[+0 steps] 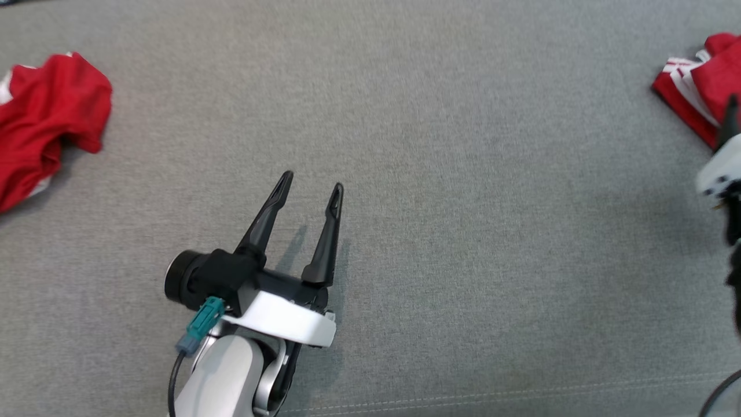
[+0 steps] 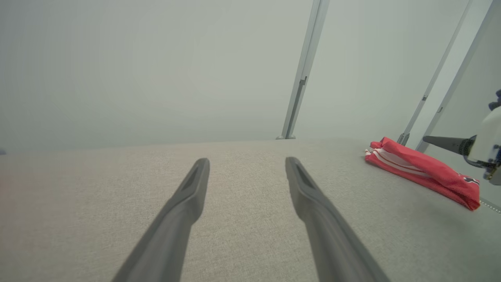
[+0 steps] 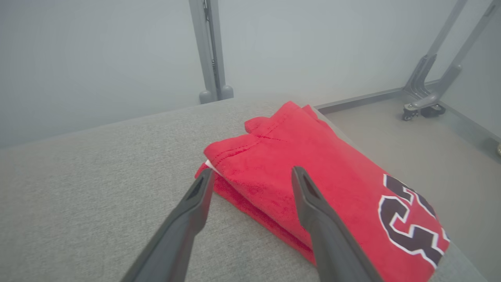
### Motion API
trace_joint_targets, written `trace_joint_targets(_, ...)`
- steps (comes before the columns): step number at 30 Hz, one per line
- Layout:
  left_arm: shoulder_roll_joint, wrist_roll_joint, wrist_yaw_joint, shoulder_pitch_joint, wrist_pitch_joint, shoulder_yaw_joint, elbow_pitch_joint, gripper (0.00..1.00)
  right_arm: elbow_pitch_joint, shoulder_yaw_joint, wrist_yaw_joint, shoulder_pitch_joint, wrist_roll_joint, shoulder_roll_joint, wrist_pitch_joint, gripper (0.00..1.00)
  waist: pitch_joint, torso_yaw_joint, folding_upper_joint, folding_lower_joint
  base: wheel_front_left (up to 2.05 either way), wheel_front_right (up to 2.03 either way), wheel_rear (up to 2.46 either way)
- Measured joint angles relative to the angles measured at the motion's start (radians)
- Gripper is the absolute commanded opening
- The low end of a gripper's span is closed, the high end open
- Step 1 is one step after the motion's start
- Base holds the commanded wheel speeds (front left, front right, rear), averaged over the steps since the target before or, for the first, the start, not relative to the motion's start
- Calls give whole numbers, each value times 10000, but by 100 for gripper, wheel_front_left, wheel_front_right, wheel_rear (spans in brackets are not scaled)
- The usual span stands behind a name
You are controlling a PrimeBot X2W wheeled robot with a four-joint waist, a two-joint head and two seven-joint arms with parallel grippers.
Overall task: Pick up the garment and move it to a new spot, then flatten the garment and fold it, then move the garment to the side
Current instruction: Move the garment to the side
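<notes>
The garment (image 1: 709,78) is red with white stripes and lies folded at the far right edge of the grey fabric surface (image 1: 463,202). In the right wrist view the garment (image 3: 285,137) shows a black-and-white number, and my right gripper (image 3: 253,170) hovers open just over its near corner, holding nothing. One of its dark fingers (image 1: 730,119) stands over the garment's edge in the head view. My left gripper (image 1: 313,180) is open and empty over the bare middle of the surface, far from the garment (image 2: 422,168).
A second red garment (image 1: 46,121) lies crumpled at the far left. The surface's front seam (image 1: 521,394) runs along the bottom. Right of the folded garment the surface ends, with floor and a wheeled metal frame (image 3: 424,103) beyond it.
</notes>
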Motion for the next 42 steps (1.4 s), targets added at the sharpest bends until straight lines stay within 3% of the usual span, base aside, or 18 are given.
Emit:
trace_joint_targets(7, -10, -493, 280, 848, 0, 462, 65, 100, -50, 1235, 2, 1064, 395, 1085, -552, 100, -1147, 353, 0, 0, 0, 0, 0)
trace_joint_targets(11, -10, -825, 301, 1476, 0, 769, 257, 100, -1772, 2644, 2, 2363, 1795, 1473, -637, 100, -1938, 661, 0, 0, 0, 0, 0)
trace_joint_targets(13, -6, -890, 282, 1738, 2, 955, 541, 100, -3195, 3808, 0, 3425, 2972, 1605, -640, 100, -2352, 827, 0, 0, 0, 0, 0)
trace_joint_targets(20, 25, -811, 15, 2229, 2, 1388, 598, 100, -6121, 5814, 0, 5823, 4792, 1237, -640, 100, -3171, 1031, 0, 0, 0, 0, 0)
trace_joint_targets(24, 17, -652, -79, 2556, 2, 1488, 456, 100, -7513, 6123, 0, 6858, 5235, 907, -640, 100, -3515, 1139, 0, -1, 0, 0, 0)
trace_joint_targets(33, 8, -105, -318, 3105, 2, 1833, 173, 100, -9935, 6383, 0, 8929, 5427, 951, -642, 100, -3811, 1217, 0, 0, 0, 0, 0)
trace_joint_targets(42, 4, 234, -422, 3587, 2, 1996, -88, 100, -10575, 6213, 0, 10125, 5348, 1243, -642, 100, -3981, 1177, 0, 0, 0, 0, 0)
